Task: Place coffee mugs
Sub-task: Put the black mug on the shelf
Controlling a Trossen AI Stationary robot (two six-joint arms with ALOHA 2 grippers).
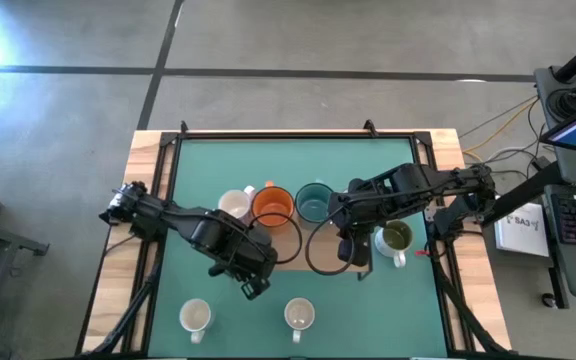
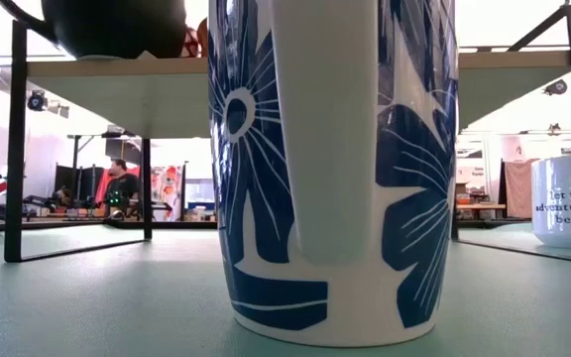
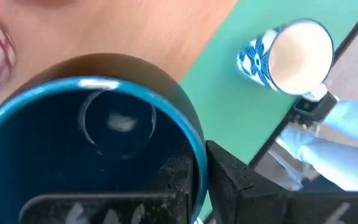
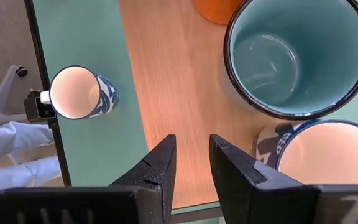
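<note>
Six mugs show plainly from above: a cream mug [image 1: 234, 203], an orange mug [image 1: 273, 205] and a teal mug [image 1: 314, 200] in a row on the wooden shelf [image 1: 290, 262] at mid-table, an olive-lined mug [image 1: 396, 238] on the green mat [image 1: 368, 310] to their right, and two white mugs [image 1: 196, 317] [image 1: 299, 316] near the front edge. From overhead the two front mugs look plain white. The low view fills with a flowered mug [image 2: 335, 169], white with bold blue petals and its handle turned to the lens, and both wrist views catch it beside a small camera at the table's rim. The left wrist view reveals the navy mug [image 3: 92, 149], dark with a bright blue rim, hidden under the arm in the overhead picture. The left gripper [image 1: 253, 280] is clamped on that rim, over the shelf's front edge. The right gripper [image 4: 191, 168] hovers over the shelf just in front of the teal mug with its fingers slightly apart, nothing between them. Its wrist view also shows another patterned mug [image 4: 328, 158] touching the teal one. At the low view's right edge stands a printed mug [image 2: 568, 198], its dark lettering partly cut off, reading "et the", "adventure", "begin". A person [image 2: 119, 188] is in the room behind.
</note>
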